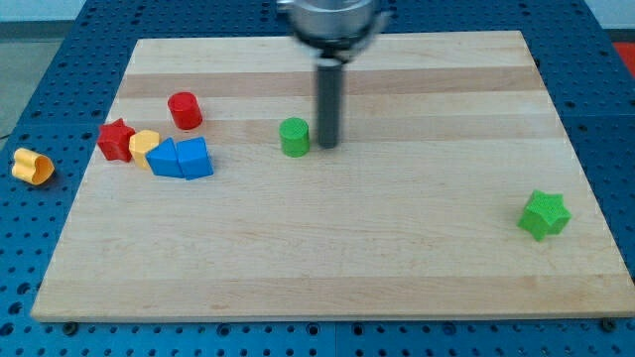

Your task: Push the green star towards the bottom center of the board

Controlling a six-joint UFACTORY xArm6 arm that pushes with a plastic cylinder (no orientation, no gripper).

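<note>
In the camera view, my tip (327,147), the lower end of a straight dark rod, rests on the pale wooden board (337,268); there are no jaws to open or close, only this rod. Just to the tip's left, almost touching, stands a small green cylinder block (294,137). The green star block (544,215) lies well apart, far toward the view's right and below the tip, near the board's right edge. Far to the tip's left sit a red cylinder (185,110), a red star (116,140), a yellow block (145,145) and two blue blocks (182,159) clustered together. Another yellow block (33,166) lies off the board on the blue perforated table (40,59).
</note>
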